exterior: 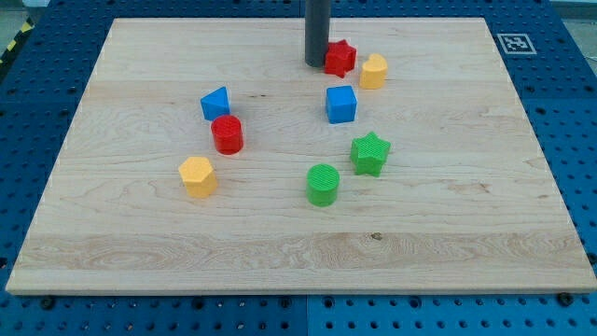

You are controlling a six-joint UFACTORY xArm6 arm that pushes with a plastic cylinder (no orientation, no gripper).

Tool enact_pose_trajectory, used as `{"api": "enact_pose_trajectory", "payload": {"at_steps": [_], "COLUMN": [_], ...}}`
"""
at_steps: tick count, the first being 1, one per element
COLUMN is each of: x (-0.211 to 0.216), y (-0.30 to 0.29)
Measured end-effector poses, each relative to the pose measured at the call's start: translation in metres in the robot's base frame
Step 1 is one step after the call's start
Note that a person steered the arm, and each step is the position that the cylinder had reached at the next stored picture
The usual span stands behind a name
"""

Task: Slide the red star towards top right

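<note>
Up near the top middle of the frame: red star (340, 59) on the wooden board (112, 233), my tip (315, 64) pressed against its left side. No claw to open or shut, just a plain dark rod. Just right of the star, almost touching: yellow block (374, 71). Right below: blue cube (341, 104). Further down: green star (370, 153) and green cylinder (323, 184).

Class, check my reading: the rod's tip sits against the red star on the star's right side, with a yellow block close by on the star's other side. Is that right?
Not quite. The camera view shows my tip against the red star on the star's left side, not its right. The yellow block is indeed close by on the star's other side, the view's right.
</note>
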State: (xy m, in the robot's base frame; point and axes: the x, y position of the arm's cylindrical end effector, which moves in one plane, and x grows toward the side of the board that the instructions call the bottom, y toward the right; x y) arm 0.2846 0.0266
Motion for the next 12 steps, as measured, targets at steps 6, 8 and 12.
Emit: {"api": "enact_pose_trajectory", "payload": {"at_steps": [6, 8, 12], "x": [0.014, -0.007, -0.017], "y": [0.053, 0.069, 0.153]}}
